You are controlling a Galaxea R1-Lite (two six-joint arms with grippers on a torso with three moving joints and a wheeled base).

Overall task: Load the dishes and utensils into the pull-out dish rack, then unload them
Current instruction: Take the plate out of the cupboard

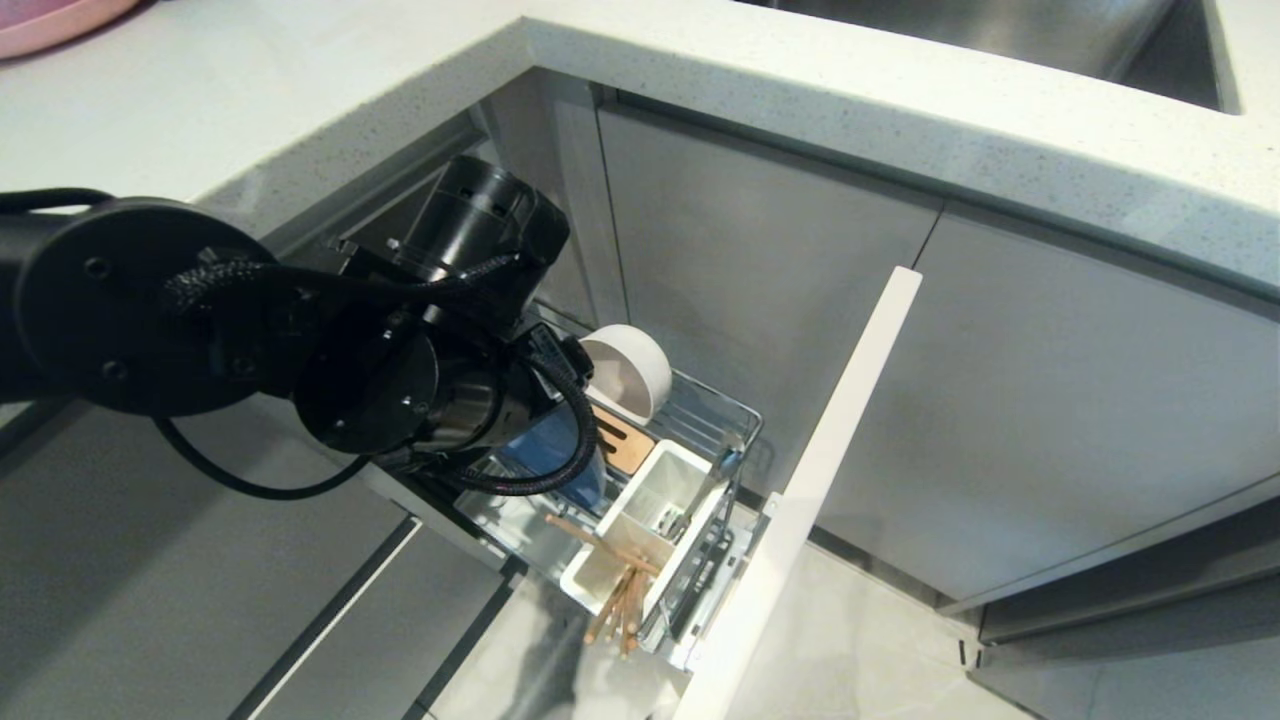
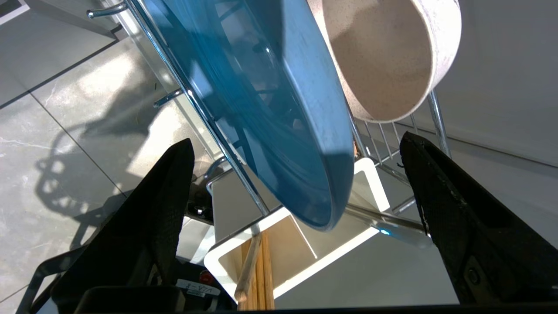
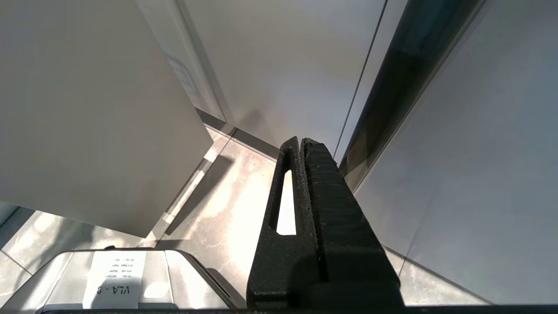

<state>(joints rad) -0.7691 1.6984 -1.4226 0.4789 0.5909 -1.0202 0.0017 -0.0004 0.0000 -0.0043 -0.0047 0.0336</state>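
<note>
Head view showed the pull-out dish rack (image 1: pixel 735 425) drawn out from under the pale speckled countertop (image 1: pixel 900 110), its white door front (image 1: pixel 800 500) standing edge-on. An off-white bowl (image 1: pixel 628 370) sat on its side at the back of the wire basket, and the pale-blue plate (image 1: pixel 560 460) stood on edge just in front of it, mostly hidden behind the left arm. Nearer the door, the slotted wooden strip (image 1: pixel 622 440) lay beside the white caddy (image 1: pixel 660 500), which held the wooden chopsticks (image 1: pixel 615 590), leaning out over its front edge. Something thin and silver stood in the caddy's far compartment; I could not tell what.

From the left wrist view, the left gripper (image 2: pixel 296 148) hung with its fingers spread wide on either side of the plate's rim, touching neither side. The right gripper (image 3: pixel 301 144) was pressed together, empty, pointing at the pale tiled floor (image 3: pixel 226 196) beside grey cabinet fronts (image 1: pixel 1050 400). A pink plate (image 1: pixel 50 20) lay at the counter's far corner.
</note>
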